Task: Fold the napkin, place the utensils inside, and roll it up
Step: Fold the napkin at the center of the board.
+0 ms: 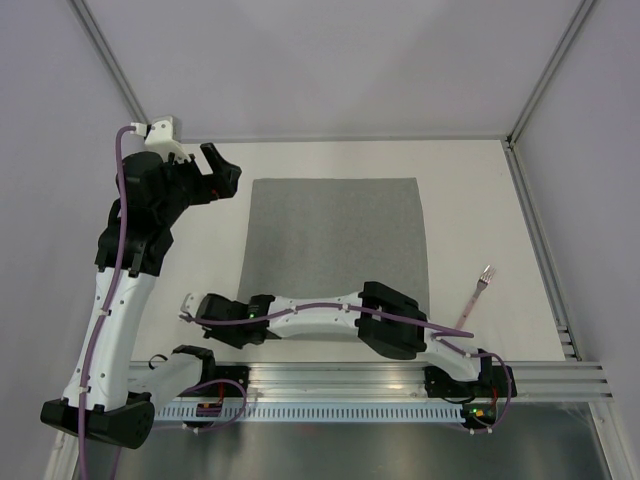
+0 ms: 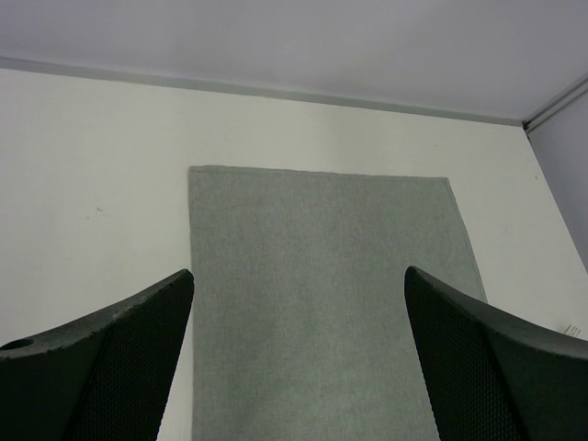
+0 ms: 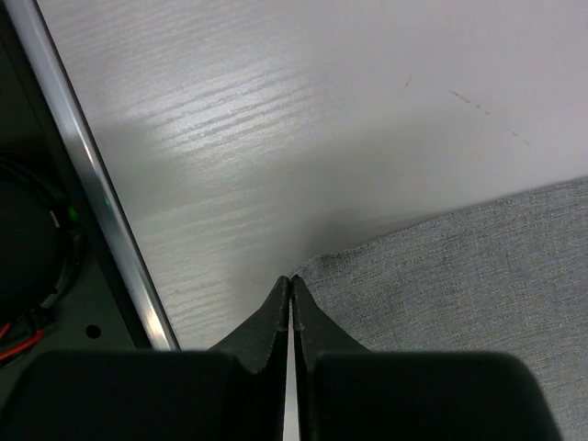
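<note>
Napkin lies flat on the table, but the right arm stretches across its near edge, so I can't see that strip in the top view. Right gripper is clenched on the napkin's near-left corner; cloth runs up into the tips, the bite itself hidden behind them. Left gripper is released, jaws wide, just off the napkin's far-left corner; its fingers are cut by the frame edge. Fork lies right of the napkin's near-right corner, apart from it; tines too small to count.
</note>
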Controlling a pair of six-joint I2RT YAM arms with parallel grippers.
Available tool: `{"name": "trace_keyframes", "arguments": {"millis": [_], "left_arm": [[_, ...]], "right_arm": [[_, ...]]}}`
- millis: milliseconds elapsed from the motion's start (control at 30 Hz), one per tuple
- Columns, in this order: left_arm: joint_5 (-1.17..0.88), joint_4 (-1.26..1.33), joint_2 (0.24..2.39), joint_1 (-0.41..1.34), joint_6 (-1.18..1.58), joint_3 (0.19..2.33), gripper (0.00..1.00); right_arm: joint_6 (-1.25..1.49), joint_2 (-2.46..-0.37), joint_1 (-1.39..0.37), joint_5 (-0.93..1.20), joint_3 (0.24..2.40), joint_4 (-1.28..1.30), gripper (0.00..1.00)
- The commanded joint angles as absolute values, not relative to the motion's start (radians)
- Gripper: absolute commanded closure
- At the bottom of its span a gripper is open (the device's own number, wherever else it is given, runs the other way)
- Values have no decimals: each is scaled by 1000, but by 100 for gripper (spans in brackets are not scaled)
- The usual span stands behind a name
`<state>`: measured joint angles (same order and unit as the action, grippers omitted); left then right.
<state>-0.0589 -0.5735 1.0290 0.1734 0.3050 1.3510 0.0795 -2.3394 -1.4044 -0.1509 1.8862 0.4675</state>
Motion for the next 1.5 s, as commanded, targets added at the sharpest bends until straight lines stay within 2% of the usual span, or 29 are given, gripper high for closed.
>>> {"name": "trace_keyframes", "arguments": {"millis": [0, 233, 433, 967, 1467], "left_arm": [[-81, -548, 1026, 170, 296, 1350, 0], [-77, -545, 1025, 170, 291, 1348, 0], [-81, -538, 1025, 169, 295, 1344, 0], [-130, -520, 1032, 170, 298, 1341, 0], [-172, -514, 1029, 170, 302, 1327, 0]], "right_arm": [[71, -2275, -1404, -147, 1974, 520, 95], [58, -2230, -1401, -132, 2006, 538, 98], [46, -2149, -1347, -132, 1939, 520, 100], [-72, -1901, -1039, -190, 1635, 449, 100], [-121, -1836, -805, -252, 1500, 361, 99]]}}
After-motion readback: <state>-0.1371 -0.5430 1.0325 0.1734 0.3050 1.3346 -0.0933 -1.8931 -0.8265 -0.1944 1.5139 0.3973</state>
